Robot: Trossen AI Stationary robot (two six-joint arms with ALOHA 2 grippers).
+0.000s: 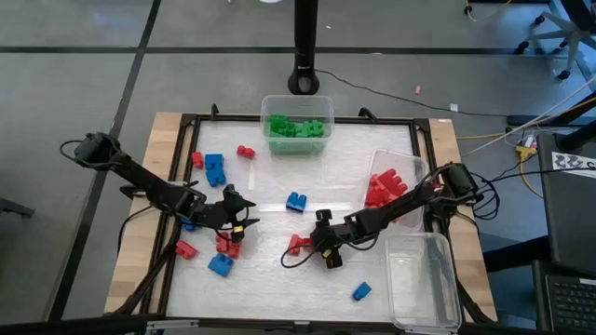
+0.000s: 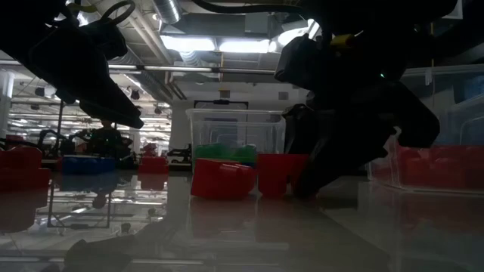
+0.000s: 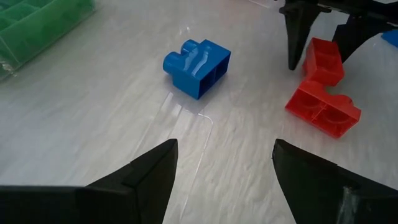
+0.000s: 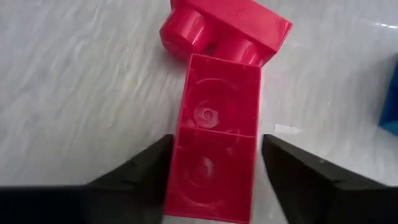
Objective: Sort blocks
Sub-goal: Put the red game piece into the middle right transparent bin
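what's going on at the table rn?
Block sorting, mid-run. The right gripper has its jaws either side of a red brick near mid-table; contact is unclear. The left gripper hangs open over the left side. Green bricks fill the far tub, red ones the right tub. Loose blue and red bricks remain.

Glossy moulded plastic red blocks (image 4: 214, 143); clear plastic tub (image 1: 296, 104); smooth, reflective whitish table (image 3: 93, 118) with wood edge (image 1: 140, 233); matt dark right gripper fingers (image 4: 146, 171).
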